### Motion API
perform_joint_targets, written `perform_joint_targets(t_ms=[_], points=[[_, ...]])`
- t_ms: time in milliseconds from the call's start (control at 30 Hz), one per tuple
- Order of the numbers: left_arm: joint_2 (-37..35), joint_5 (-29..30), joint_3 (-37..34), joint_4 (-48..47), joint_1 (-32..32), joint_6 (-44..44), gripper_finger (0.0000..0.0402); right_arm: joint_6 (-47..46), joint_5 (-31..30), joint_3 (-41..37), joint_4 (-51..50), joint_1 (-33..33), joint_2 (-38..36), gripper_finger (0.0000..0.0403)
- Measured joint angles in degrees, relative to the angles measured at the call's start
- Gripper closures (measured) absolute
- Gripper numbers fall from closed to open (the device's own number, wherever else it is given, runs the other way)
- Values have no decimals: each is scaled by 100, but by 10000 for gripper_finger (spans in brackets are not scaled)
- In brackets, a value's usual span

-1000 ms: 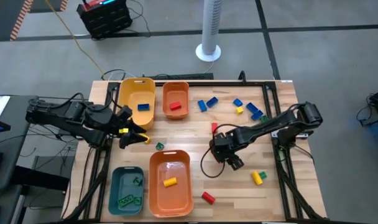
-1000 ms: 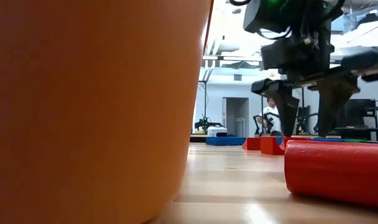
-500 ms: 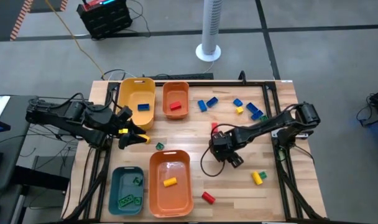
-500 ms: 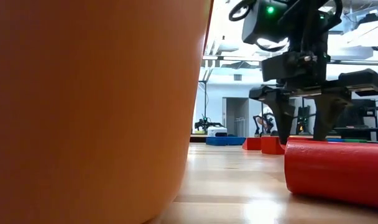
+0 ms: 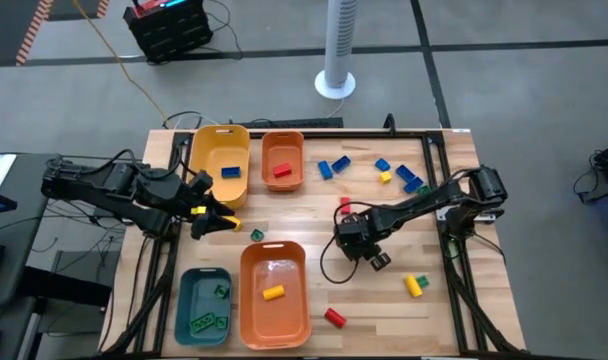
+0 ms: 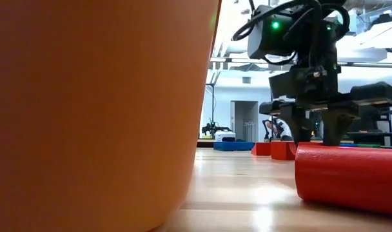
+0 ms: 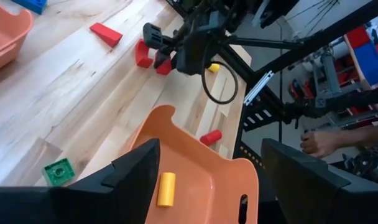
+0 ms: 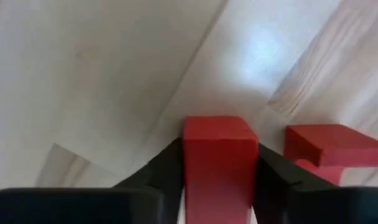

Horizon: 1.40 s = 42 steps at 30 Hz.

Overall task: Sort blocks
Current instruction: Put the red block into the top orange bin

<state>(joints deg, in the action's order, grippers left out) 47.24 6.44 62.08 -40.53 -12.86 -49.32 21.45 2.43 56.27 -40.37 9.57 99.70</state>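
Red block (image 8: 219, 155) is sitting between the right gripper (image 5: 350, 232) fingers, which are closing against its sides, low on the table for a lift. Another red block (image 8: 329, 146) is lying just beside it. Left gripper (image 5: 212, 208) is waiting, open, near the yellow bin (image 5: 219, 160).

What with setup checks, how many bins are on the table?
4: yellow bin and small orange bin at the table's top edge in the high view; teal bin and large orange bin at its bottom edge. None looks hidden.
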Motion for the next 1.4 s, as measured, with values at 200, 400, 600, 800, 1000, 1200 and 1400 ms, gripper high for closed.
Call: perform_joint_targets(t_ms=[200,400,600,800,1000,1200,1400], points=[[0,2,0,-22,0,1,125,-82,44,168,-332,-235,-227,289],[0,52,0,-325,0,19,125,-393,26,509,-340,-990,-976,289],[145,307,-2,-413,-2,249,125,-898,164,710,512,-1834,-1775,289],[474,569,-2,-312,0,796,125,-1745,1103,710,1800,-2366,-2193,287],[933,845,-2,62,175,1294,125,-2351,1603,710,2885,-2425,-2185,287],[1305,846,-4,582,538,1755,125,-2809,1758,710,3565,-2418,-2179,286],[1530,844,-4,1379,874,2387,125,-3319,1767,710,4209,-2512,-2219,285]])
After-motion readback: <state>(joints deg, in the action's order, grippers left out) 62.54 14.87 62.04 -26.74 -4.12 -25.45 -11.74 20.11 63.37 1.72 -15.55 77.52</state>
